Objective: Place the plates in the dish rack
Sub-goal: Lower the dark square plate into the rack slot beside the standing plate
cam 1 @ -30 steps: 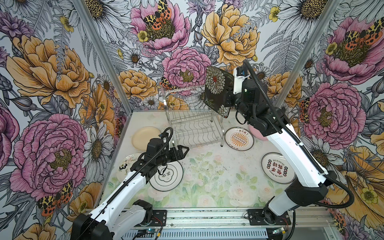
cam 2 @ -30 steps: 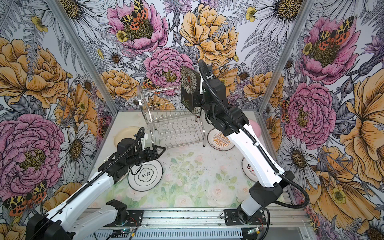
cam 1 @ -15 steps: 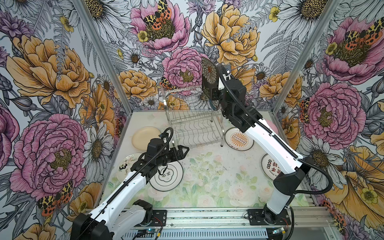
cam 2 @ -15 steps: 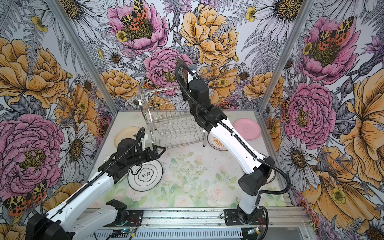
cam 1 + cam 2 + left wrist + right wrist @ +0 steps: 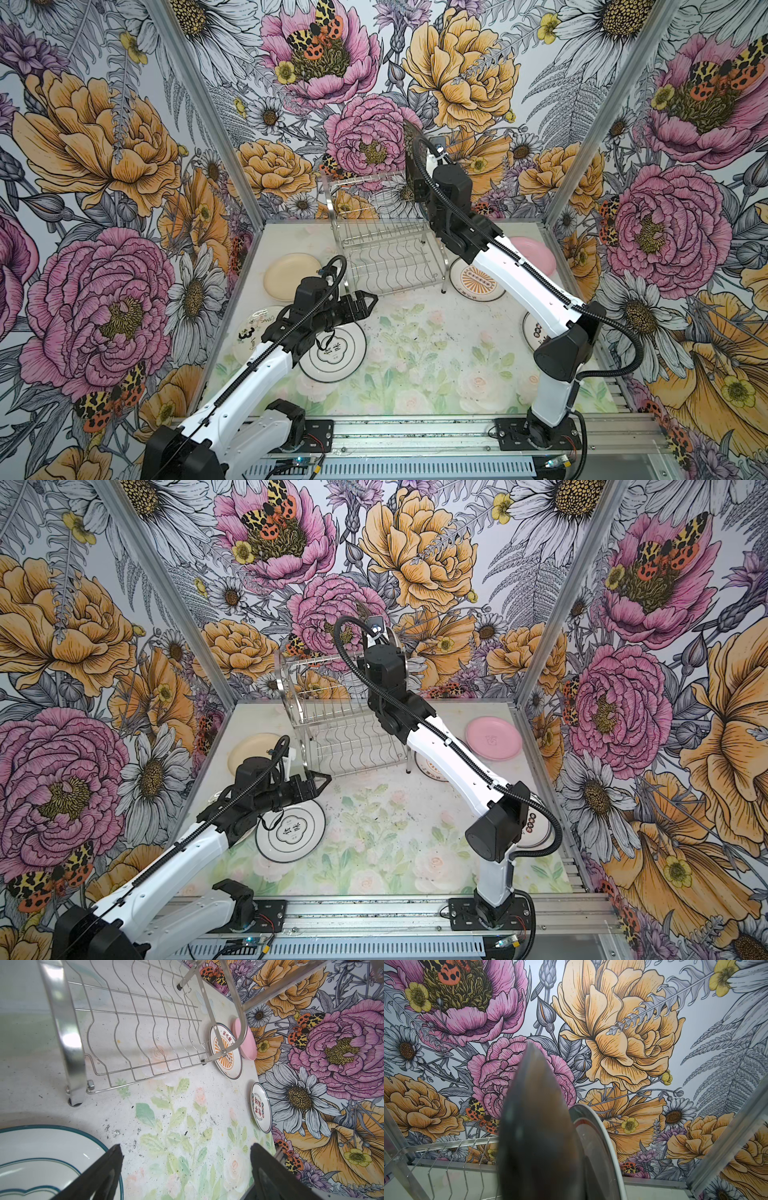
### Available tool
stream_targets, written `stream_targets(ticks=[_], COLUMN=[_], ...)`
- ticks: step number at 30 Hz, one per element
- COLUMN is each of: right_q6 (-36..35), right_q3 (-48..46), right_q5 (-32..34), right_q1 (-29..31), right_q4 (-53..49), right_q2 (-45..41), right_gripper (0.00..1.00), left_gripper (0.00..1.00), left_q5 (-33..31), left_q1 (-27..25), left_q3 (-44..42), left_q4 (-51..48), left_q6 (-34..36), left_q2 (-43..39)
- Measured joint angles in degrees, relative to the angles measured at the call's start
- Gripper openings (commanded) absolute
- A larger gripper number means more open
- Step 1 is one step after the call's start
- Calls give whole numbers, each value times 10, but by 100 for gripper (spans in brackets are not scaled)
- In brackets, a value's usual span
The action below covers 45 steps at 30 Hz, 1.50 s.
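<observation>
My right gripper (image 5: 420, 183) is shut on the black square floral plate (image 5: 411, 143), held upright and edge-on over the right end of the dish rack's (image 5: 386, 249) top tier. In the right wrist view the dark plate (image 5: 537, 1130) fills the middle, with a white plate (image 5: 598, 1147) standing right beside it in the rack (image 5: 452, 1147). My left gripper (image 5: 365, 303) hangs open and empty just above the table, over the far edge of a teal-rimmed plate (image 5: 336, 353). On the table lie a cream plate (image 5: 291, 276), a pink plate (image 5: 492, 737) and a sunburst plate (image 5: 478, 282).
A white plate with red characters (image 5: 260, 1107) lies near the right wall, partly under my right arm. Another white plate with black marks (image 5: 257, 328) lies under my left arm. Flowered walls close in three sides; a metal rail (image 5: 415, 432) runs along the front.
My right arm has swung left with the black plate, turning it edge-on above the rack's right end. The left arm has not moved.
</observation>
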Motion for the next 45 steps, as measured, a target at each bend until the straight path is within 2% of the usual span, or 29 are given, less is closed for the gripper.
stream_targets(ticks=[18, 32, 39, 45], right_q6=[-2, 24, 30, 33], right_q3=[-43, -76, -103, -114], right_q5=[26, 34, 39, 41], right_q1=[0, 1, 5, 10], right_q4=[29, 65, 75, 81], right_q2=[18, 16, -1, -14], right_gripper=[0, 0, 17, 24], left_gripper=[96, 96, 97, 96], left_q5=[0, 5, 7, 7], left_q1=[19, 24, 27, 28], left_q3=[0, 0, 0, 0], left_q4=[0, -4, -4, -4], left_q6=[0, 3, 4, 5], left_q2=[0, 0, 0, 0])
